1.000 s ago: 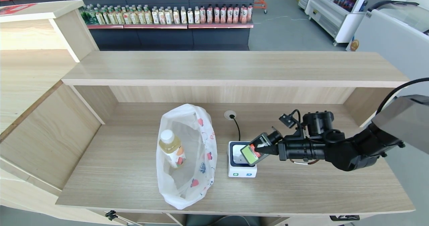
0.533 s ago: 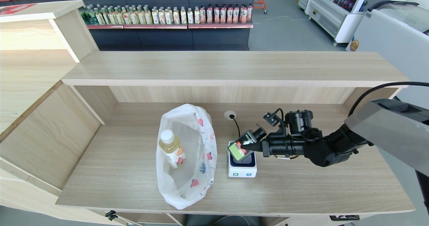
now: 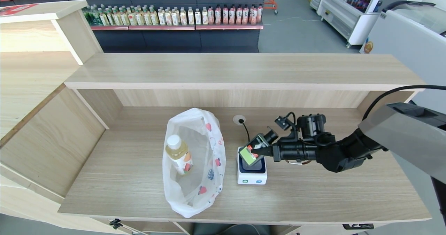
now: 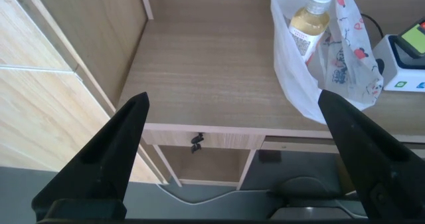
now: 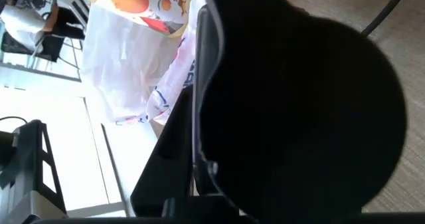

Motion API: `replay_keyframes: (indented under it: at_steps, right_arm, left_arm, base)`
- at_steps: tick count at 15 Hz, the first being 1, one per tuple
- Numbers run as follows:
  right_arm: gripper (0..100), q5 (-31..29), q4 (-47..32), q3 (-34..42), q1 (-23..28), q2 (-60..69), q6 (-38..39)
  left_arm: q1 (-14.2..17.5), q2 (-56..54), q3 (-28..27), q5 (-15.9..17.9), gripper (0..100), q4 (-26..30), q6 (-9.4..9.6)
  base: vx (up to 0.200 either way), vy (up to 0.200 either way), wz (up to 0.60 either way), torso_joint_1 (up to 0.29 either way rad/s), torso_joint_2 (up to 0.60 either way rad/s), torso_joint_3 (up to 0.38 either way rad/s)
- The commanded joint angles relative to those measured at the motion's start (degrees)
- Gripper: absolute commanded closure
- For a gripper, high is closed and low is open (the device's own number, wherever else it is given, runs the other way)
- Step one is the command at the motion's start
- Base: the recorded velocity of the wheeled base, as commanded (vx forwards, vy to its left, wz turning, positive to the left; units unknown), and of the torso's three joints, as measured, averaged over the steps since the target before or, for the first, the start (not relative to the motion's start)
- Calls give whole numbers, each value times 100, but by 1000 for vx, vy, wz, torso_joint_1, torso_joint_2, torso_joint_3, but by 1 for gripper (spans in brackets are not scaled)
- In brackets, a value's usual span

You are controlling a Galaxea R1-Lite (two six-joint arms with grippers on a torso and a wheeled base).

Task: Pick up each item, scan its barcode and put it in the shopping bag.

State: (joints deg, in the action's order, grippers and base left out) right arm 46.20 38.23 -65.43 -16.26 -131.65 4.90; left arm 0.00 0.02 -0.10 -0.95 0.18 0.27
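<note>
Small green pack [image 3: 249,154] clamped in right pincer [image 3: 256,150], just over scanner [image 3: 251,176] to right of shopping bag [image 3: 195,193] on surface [image 3: 313,200]; bottle [image 3: 177,155] already in bag, judged done; left pincer [image 4: 234,98] apart, off near-left edge; pack's scan apparently in hand, bagging left.

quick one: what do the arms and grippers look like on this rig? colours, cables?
Right arm: black cylindrical links, grey angular shell higher up, black cable arching over it, small black module on a bracket at the wrist. Right gripper: black, pointed. Left gripper: two flat, black, tapering fingers.
</note>
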Motion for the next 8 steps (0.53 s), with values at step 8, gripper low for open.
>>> replay_keyframes:
  at_steps: [8]
  right_arm:
    - [100, -243, 185, 1928, 1556, 3171, -1105]
  left_arm:
    - [9, -2, 1, -2, 0, -1, 0]
  base:
    - [0, 0, 0, 0, 0, 0]
